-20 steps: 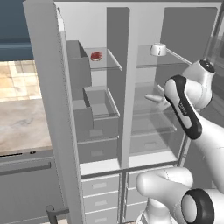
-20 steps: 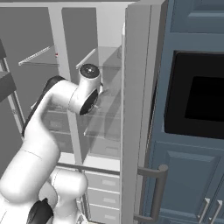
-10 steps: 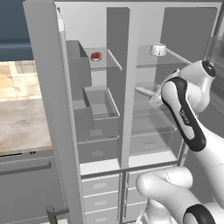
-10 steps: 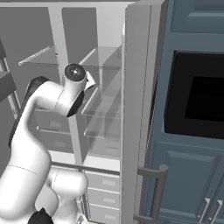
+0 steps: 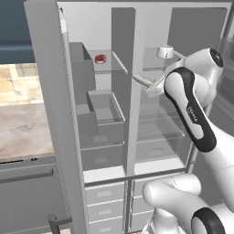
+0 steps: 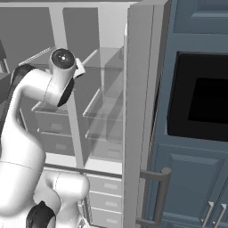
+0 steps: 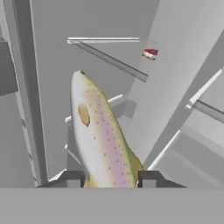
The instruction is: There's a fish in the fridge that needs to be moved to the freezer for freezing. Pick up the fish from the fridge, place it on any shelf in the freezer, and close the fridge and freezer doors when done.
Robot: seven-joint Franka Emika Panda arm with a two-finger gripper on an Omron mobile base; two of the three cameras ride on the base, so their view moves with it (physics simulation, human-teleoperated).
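jaws clamped on the fish (image 7: 103,144)
fish runs from between both tips toward 11 o'clock, held before the open freezer (image 5: 103,114); a small red item (image 7: 150,54) sits on the glass shelf at 1 o'clock.

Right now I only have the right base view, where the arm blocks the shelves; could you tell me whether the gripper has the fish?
Observer: Yes. In the hand view the fish sits between the two fingertips, its speckled body pointing away from the gripper.
Operator: Thank you. Is the freezer door open?
Observer: It is. The left base view shows the freezer open, with its door swung towards the camera.
Operator: Is anything on its glass shelf?
Observer: A small red item lies on the glass shelf there; I cannot tell what it is.
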